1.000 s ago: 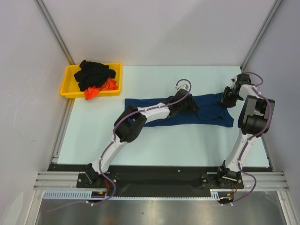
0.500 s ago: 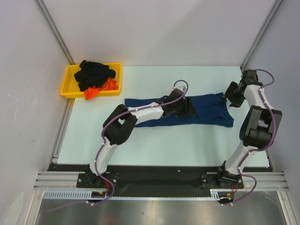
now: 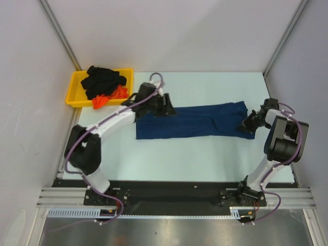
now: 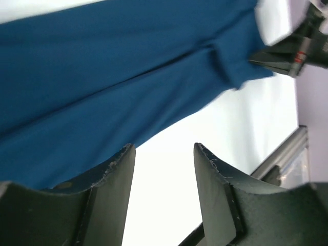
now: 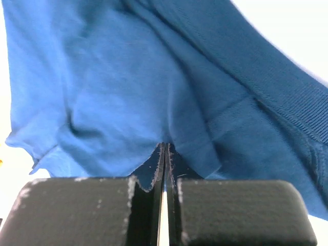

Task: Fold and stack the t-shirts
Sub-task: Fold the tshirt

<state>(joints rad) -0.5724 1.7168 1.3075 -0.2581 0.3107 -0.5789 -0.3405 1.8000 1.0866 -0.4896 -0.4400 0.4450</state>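
Observation:
A navy blue t-shirt (image 3: 200,120) lies as a long folded strip across the middle of the table. My left gripper (image 3: 168,108) hovers at its far left end, open, with only bare table between the fingers (image 4: 163,146). The navy cloth (image 4: 102,77) fills the area beyond them. My right gripper (image 3: 245,124) is at the shirt's near right corner, shut (image 5: 165,145) on the bunched navy cloth (image 5: 128,77). Black t-shirts (image 3: 102,79) and an orange-red one (image 3: 115,95) lie heaped in the yellow tray.
The yellow tray (image 3: 74,92) stands at the table's far left corner. Metal frame rails run along the left and right table edges. The right gripper (image 4: 292,51) shows at the far end in the left wrist view.
My left arm swung from the shirt's middle to its left end. My right gripper moved from the far right corner to the near right corner and shut on the cloth.

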